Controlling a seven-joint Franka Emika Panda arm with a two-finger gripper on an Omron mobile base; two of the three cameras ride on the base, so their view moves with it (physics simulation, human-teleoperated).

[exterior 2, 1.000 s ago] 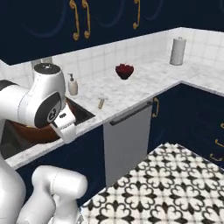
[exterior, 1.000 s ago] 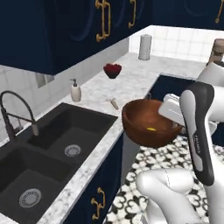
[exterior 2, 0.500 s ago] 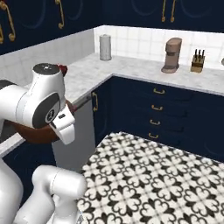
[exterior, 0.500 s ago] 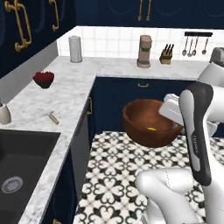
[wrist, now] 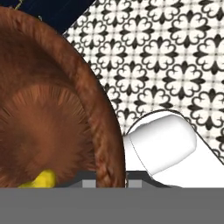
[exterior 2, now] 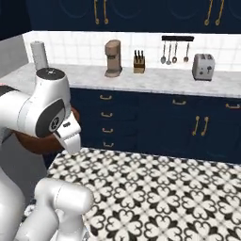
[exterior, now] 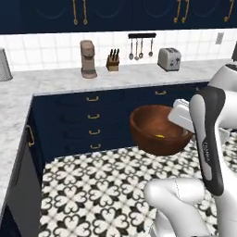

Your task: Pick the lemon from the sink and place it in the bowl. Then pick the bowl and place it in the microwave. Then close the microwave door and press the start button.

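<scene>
Fingers: the gripper [wrist: 111, 178] is closed on the rim of the bowl [exterior: 157, 130], one finger inside the wall and one outside, seen at the bottom of the hand view.
Grip point: on the rim at the side nearest the arm; the rest of the bowl hangs out from the hand unsupported.
Bowl: held in the air over the patterned floor [exterior: 97, 194], clear of every counter, roughly level, its opening up.
Lemon: the lemon [exterior: 159, 136] lies low inside the bowl, against the curve of the wall.
Bowl's look: large, deep, round, reddish-brown wood with a glossy sheen; the grain shows as pale radial streaks on the inner base.
Lemon's look: small, bright yellow, tiny against the bowl.
Step in hand: the lemon is already in the bowl, so this is the carry to the microwave.
Surroundings: ahead runs a marble counter [exterior 2: 155, 80] with a coffee machine [exterior 2: 113, 57], a knife block [exterior 2: 139, 62] and a toaster [exterior 2: 204, 67], navy drawers beneath.
Next move calls for: bringing the microwave within reach, keeping the bowl level so the lemon does not roll out, then sliding it through the open door without knocking the rim.
</scene>
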